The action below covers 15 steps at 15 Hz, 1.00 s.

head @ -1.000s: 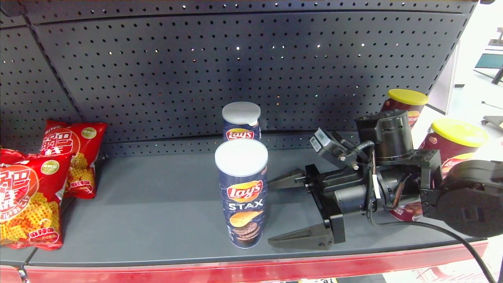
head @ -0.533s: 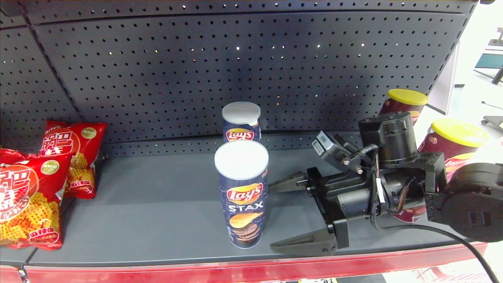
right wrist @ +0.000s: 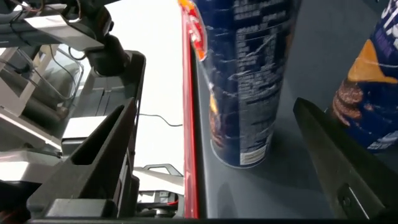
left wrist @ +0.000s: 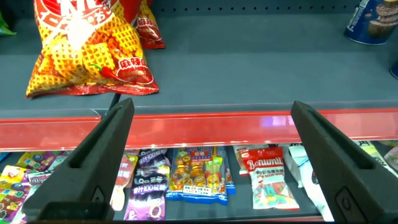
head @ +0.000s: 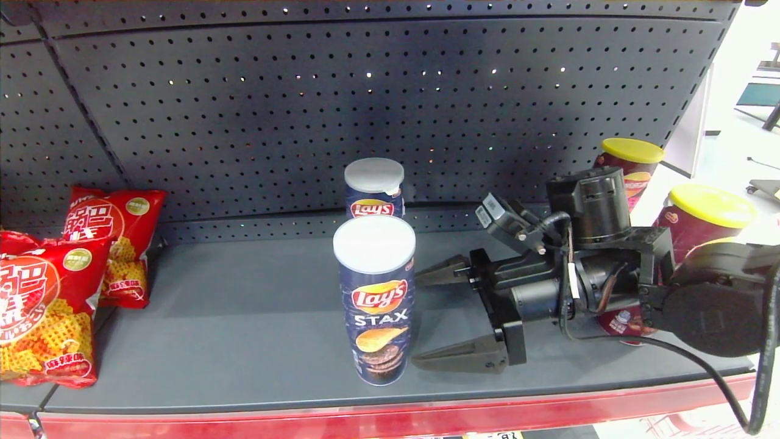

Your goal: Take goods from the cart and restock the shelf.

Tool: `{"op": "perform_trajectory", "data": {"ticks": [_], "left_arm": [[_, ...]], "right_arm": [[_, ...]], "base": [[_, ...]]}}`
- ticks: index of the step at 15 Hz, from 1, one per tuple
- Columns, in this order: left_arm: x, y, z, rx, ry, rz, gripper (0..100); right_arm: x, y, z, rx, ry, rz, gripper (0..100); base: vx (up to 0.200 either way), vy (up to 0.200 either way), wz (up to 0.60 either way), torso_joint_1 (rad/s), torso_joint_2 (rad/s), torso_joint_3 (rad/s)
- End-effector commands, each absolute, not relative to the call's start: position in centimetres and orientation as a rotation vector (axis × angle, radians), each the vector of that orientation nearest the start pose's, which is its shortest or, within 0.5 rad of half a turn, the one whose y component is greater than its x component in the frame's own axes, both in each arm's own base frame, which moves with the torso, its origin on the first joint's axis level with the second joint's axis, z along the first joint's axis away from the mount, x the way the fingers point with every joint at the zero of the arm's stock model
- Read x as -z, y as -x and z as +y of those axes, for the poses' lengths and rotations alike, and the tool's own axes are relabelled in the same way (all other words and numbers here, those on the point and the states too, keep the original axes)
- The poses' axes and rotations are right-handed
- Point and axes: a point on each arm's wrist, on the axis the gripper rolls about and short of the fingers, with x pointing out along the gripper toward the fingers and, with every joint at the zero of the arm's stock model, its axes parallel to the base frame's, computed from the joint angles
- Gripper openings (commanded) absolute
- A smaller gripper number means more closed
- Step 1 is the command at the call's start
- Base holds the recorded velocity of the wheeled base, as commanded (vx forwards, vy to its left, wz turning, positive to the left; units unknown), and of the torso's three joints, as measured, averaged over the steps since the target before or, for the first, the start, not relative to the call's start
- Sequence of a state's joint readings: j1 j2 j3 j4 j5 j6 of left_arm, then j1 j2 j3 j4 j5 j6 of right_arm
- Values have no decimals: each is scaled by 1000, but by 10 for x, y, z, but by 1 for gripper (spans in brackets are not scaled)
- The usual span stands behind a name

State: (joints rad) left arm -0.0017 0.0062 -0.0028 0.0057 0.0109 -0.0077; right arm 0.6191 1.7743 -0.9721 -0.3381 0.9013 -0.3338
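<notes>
Blue and tall, the front chip can (head: 374,299) stands upright near the front lip of the shelf (head: 231,317). A second blue can (head: 373,186) stands behind it by the perforated back panel (head: 244,110). Both have their pale lids on, so we cannot see what is inside.

Our right hand (head: 420,323) lies on its side just beside the front can, spread wide and gripping nothing. Its tips are close to the can's right flank; we cannot tell whether they touch.

We judge the placing step to be as good as done. The next move calls for drawing that hand straight back without nudging the can, then going to the cart for more.

Our left hand (left wrist: 212,106) is also wide open and empty, low before the shelf's red front edge (left wrist: 199,121), with sweet packets (left wrist: 199,180) on the level below.

Red cans with yellow lids (head: 710,219) stand to the right, and red snack bags (head: 42,311) lie to the left.
</notes>
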Motion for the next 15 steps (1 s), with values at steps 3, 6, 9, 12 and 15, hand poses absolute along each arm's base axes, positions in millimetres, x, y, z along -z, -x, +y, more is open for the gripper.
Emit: {"op": "perform_trajectory", "data": {"ticks": [3,6,9,12,15], "left_arm": [[-76,22,0,-11,8,11,100],[-76,22,0,-9,9,11,100],[-76,22,0,-9,9,11,100],[-76,22,0,-9,9,11,100],[-75,22,0,-9,9,12,100]], "right_arm": [[-177,-258,210,-1565,192,248,100],[-177,-251,210,-1571,197,253,100],[-177,-245,206,-1568,197,259,100],[-173,-245,202,-1559,193,278,100],[-170,-260,182,-1406,209,302,100]], "base": [[0,0,0,0,0,0],[0,0,0,0,0,0],[0,0,0,0,0,0],[0,0,0,0,0,0],[0,0,0,0,0,0]]}}
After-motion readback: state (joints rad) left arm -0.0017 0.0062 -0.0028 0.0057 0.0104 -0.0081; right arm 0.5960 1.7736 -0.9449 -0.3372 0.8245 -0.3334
